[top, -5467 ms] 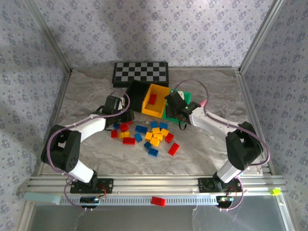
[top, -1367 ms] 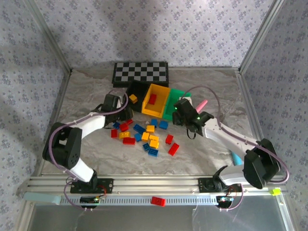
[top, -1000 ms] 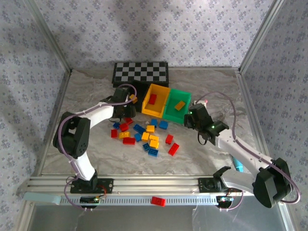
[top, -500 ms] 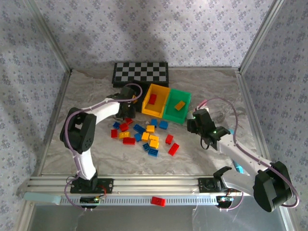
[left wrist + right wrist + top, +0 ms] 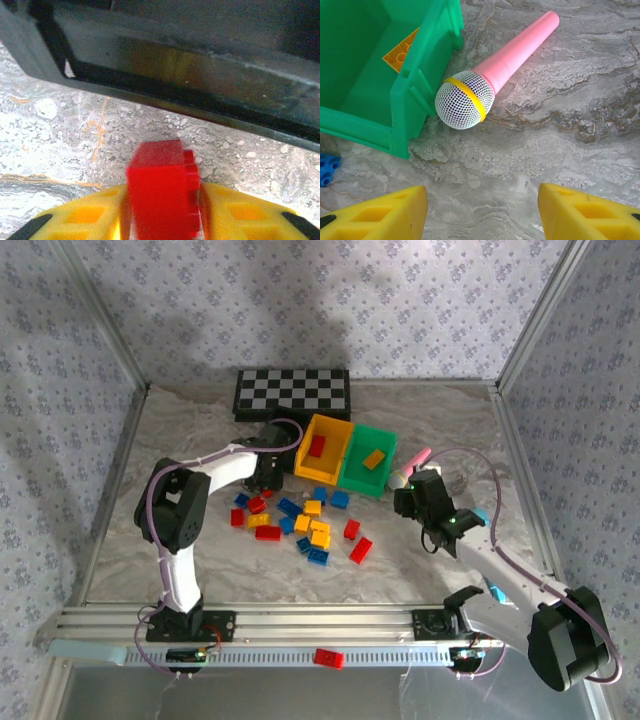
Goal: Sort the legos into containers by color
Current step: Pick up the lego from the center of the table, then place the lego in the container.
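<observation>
Pick step: left hand is closed on a red lego, low in the wrist view, just in front of the black bin wall. Right hand is open w/ nothing in it, nr the green bin. Next, prob.: lift and carry it to the yellow bin, upper centre of top view, which holds a red one, then release.

Green bin holds one orange brick. Pink microphone lies just right of the bin; blue brick just below it. Right claw stands agape.
</observation>
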Controlling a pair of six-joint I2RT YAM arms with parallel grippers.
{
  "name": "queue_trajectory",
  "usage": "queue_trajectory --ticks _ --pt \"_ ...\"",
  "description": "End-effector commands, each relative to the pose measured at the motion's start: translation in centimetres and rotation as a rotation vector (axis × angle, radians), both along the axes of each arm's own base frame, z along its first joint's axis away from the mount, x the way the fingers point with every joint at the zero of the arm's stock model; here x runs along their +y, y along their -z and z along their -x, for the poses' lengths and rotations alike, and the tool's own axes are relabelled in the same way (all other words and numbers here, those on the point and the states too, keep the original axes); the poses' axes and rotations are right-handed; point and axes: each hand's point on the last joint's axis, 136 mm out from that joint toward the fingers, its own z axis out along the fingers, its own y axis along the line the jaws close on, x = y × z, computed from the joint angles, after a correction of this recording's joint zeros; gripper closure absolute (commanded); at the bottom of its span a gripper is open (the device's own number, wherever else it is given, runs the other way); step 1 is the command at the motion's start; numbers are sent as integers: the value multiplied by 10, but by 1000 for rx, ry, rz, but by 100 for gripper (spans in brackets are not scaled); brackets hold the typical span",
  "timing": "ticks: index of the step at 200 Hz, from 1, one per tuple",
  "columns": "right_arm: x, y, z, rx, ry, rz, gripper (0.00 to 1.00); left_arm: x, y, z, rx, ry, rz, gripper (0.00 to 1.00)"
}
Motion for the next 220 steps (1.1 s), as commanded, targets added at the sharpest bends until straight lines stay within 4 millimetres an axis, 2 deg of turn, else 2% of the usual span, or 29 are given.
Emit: queue_trajectory --ticks 1,12,34,57,91,112,131,161,188,202,211,220 --pt "0 2 -1 -2 -9 -9 38 -3 -18 2 -50 5 14 77" --pt "0 4 -1 2 -8 -8 38 -7 -25 2 -73 14 22 84" --pt "-1 3 -1 -4 -3 -11 38 -12 -43 2 -115 31 19 85" --pt "-1 4 -2 -8 3 -16 38 -24 -75 4 -191 65 23 85" --pt "-1 6 -4 -9 10 -20 38 -68 -124 5 -308 156 109 85" --pt "-1 10 -4 7 10 -16 38 -93 -144 -1 -352 205 134 84" --pt "0 11 -5 8 8 -18 38 -105 -144 -16 -345 212 111 83" --pt "-2 13 -5 14 13 -11 38 -119 -132 -42 -316 218 42 80" --pt "-3 13 -4 9 17 -15 38 -134 -127 -54 -310 234 54 63" --pt "-2 14 -5 15 15 -14 38 -136 -127 -56 -310 235 57 54" --pt "-2 13 -5 14 14 -18 38 -134 -128 -55 -313 229 53 44" --pt "-2 13 -4 13 13 -18 38 -132 -131 -53 -320 226 57 42"
